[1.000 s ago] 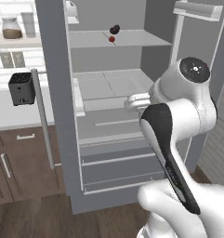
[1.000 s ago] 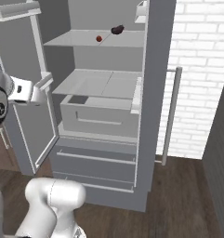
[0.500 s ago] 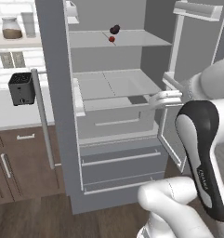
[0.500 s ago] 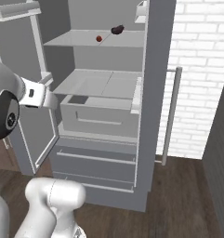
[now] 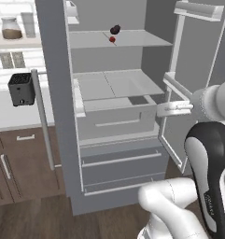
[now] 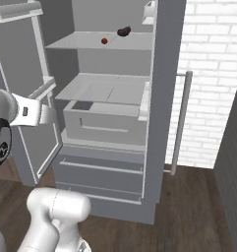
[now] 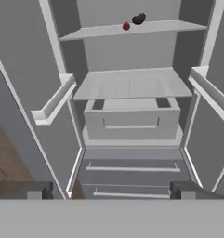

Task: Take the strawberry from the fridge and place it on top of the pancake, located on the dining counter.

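Fridge (image 5: pixel 58 93) with both upper doors swung open; you look straight into it in the hand view. The hand (image 7: pixel 111 189) stands with its jaws spread wide and grips nothing; you see just the two dark fingertips (image 7: pixel 39 189) at the bottom of that view, cut off by the lower edge. In the left base view the hand (image 5: pixel 172 109) shows only as a pale block in front of the right door, its fingers too small to make out. One strawberry (image 7: pixel 126 26) lies on the top shelf (image 7: pixel 178 26), toward the front edge, well apart from the hand. One dark lump (image 7: pixel 138 19) sits just beside it, farther back; whether the two touch you cannot tell. Count inside: two open shelves, one pulled-forward crisper drawer (image 7: pixel 132 122) below the second shelf, and two lower drawers (image 5: pixel 121 163). The fridge's top is cut off in all views. At left in the left base view, one black toaster (image 5: pixel 21 88) stands on the counter (image 5: pixel 6 114), and one jar (image 5: pixel 12 28) on a wall shelf is in full view.
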You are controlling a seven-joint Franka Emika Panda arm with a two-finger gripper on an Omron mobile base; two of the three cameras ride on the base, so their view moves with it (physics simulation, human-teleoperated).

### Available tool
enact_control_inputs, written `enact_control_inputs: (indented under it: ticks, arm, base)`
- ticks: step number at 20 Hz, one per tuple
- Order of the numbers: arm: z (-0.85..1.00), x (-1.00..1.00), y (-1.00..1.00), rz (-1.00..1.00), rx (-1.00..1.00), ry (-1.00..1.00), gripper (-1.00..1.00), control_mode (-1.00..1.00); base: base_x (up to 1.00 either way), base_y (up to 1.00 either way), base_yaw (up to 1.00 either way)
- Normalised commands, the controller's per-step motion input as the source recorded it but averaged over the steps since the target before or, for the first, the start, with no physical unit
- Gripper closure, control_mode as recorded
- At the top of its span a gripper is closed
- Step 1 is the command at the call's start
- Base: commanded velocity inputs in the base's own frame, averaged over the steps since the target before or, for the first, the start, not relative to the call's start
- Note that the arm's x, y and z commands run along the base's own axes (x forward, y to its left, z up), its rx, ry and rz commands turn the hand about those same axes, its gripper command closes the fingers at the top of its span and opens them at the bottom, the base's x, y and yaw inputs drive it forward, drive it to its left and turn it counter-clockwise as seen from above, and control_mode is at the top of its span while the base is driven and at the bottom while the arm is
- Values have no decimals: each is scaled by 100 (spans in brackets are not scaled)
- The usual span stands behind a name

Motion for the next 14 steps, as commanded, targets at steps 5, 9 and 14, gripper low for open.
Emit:
enact_control_inputs:
  ticks: [5, 9, 14]
  arm:
    - [0, 0, 0, 0, 0, 0, -100, 100]
    - [0, 0, 0, 0, 0, 0, -100, 100]
    - [0, 0, 0, 0, 0, 0, -100, 100]
  base:
    - [96, -16, 0]
    - [100, -16, 0]
    - [100, -6, 0]
